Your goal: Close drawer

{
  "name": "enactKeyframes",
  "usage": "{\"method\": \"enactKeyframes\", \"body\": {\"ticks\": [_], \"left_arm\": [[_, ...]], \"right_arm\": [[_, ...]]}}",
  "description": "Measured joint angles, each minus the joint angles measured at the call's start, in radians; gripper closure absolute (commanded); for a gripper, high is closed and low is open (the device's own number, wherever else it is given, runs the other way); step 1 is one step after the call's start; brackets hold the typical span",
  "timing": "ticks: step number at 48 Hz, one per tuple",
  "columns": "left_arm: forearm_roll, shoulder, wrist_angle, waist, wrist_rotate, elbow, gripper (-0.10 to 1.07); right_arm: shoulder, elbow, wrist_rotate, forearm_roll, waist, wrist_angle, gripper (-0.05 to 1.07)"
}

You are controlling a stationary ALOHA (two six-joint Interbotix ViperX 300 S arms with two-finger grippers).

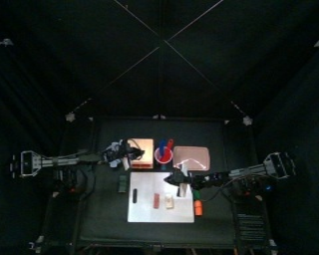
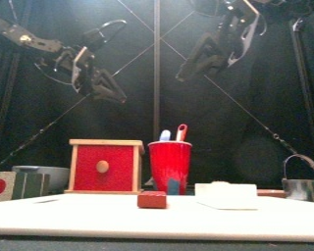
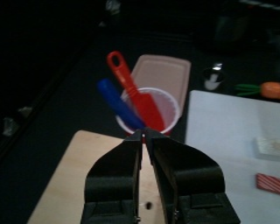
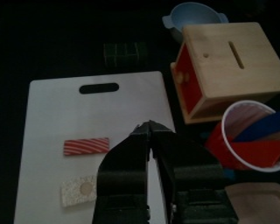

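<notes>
Your wooden box [image 2: 106, 166] sits at 10 o'clock on the worktop [image 2: 157, 218], its drawer [image 2: 103, 167] face flush with the front, just beside the red cup [image 2: 171, 168]. Your left claw [image 3: 145, 155] and right claw [image 4: 154, 144] both hang above, jaws pressed together.

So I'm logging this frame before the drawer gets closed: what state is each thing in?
Small orange-tan wooden box: upright; its red front with the round knob looks flush, so the drawer appears shut.
Red plastic cup: upright, holding a red and a blue utensil.
White cutting board: flat, carrying a red striped piece and a pale one.
Left gripper: shut, raised, empty.
Right gripper: shut, raised, empty.
</notes>
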Motion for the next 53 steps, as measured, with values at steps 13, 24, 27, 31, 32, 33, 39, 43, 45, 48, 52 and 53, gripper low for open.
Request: {"method": "enactKeyframes", "body": {"ticks": [13, 24, 27, 31, 32, 33, 39, 43, 45, 48, 52, 53], "left_arm": [[-0.051, -0.023, -0.089, -0.120, 0.002, 0.066, 0.43], [-0.052, 0.018, -0.178, -0.152, 0.005, 0.078, 0.43], [-0.052, 0.025, -0.181, -0.153, 0.005, 0.078, 0.43], [-0.054, 0.028, -0.181, -0.153, 0.003, 0.078, 0.43], [-0.055, 0.028, -0.183, -0.153, 0.005, 0.078, 0.43], [-0.054, 0.028, -0.181, -0.153, 0.005, 0.078, 0.43], [-0.054, 0.028, -0.183, -0.150, 0.006, 0.078, 0.43], [-0.054, 0.028, -0.183, -0.150, 0.006, 0.080, 0.43], [-0.054, 0.028, -0.183, -0.150, 0.006, 0.083, 0.43], [-0.054, 0.029, -0.183, -0.149, 0.008, 0.084, 0.43], [-0.054, 0.029, -0.183, -0.147, 0.008, 0.089, 0.43], [-0.054, 0.029, -0.183, -0.147, 0.008, 0.091, 0.43]], "right_arm": [[-0.123, 0.192, 0.000, 0.064, -0.163, -0.189, 0.67], [-0.135, 0.272, -0.011, 0.109, -0.242, -0.325, 0.67], [-0.152, 0.285, -0.012, 0.109, -0.247, -0.333, 0.67], [-0.179, 0.296, -0.015, 0.107, -0.249, -0.334, 0.67], [-0.187, 0.298, -0.017, 0.106, -0.250, -0.334, 0.67], [-0.196, 0.299, -0.018, 0.103, -0.250, -0.334, 0.67], [-0.258, 0.299, -0.018, 0.075, -0.249, -0.336, 0.67], [-0.295, 0.301, -0.018, 0.064, -0.247, -0.336, 0.67], [-0.307, 0.304, -0.018, 0.063, -0.244, -0.336, 0.67], [-0.321, 0.307, -0.018, 0.061, -0.244, -0.336, 0.67], [-0.334, 0.310, -0.017, 0.061, -0.242, -0.336, 0.67], [-0.336, 0.311, -0.018, 0.061, -0.242, -0.336, 0.67]]}}
